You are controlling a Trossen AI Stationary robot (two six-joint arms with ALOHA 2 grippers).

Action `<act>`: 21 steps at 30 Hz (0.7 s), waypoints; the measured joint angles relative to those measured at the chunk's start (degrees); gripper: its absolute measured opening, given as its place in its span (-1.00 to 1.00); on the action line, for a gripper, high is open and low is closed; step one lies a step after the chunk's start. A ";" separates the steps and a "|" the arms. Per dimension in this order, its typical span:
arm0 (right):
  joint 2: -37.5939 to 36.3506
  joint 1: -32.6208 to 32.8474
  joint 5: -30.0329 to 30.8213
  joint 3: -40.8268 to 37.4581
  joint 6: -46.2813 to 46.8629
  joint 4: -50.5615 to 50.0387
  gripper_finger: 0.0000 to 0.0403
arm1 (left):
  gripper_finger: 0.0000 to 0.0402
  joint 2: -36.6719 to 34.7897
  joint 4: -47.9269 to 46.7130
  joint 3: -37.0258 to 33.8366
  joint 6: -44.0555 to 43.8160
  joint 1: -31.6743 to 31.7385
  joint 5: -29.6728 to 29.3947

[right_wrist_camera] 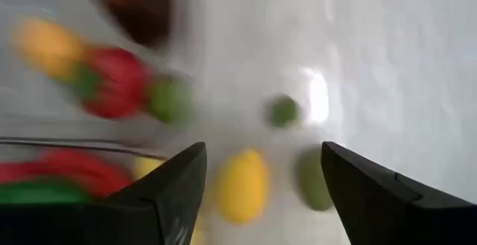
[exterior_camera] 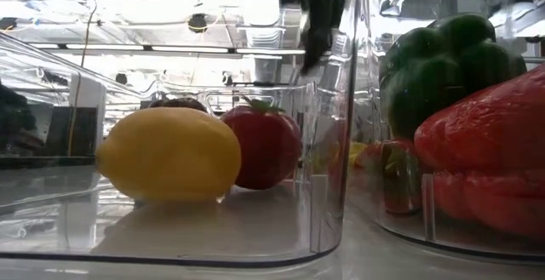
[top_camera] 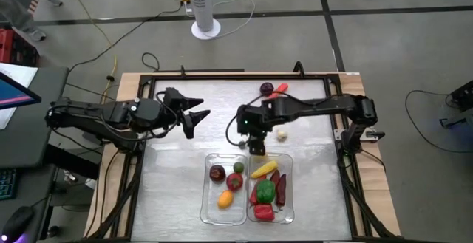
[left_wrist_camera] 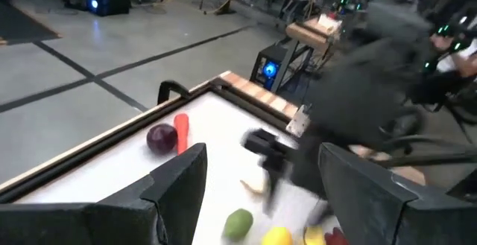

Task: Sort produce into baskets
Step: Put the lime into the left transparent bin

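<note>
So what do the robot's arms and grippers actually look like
Both arms are black, built from chunky jointed segments, with thin dark cables looping beside them. The left gripper ends in two pointed black fingers. The right gripper is equally dark and boxy. In the wrist views the fingers are broad, matte black wedges. No markings are legible.

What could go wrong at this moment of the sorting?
The right gripper hangs open over the far rim of the right tub; lowering there, it could strike the rim or the corn. The onion and carrot lie at the table's far edge and might be pushed off.
</note>
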 joint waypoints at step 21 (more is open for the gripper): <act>0.44 -6.85 4.79 -22.08 -5.15 19.79 0.41 | 0.21 -0.04 -5.00 -0.02 -4.55 0.00 0.05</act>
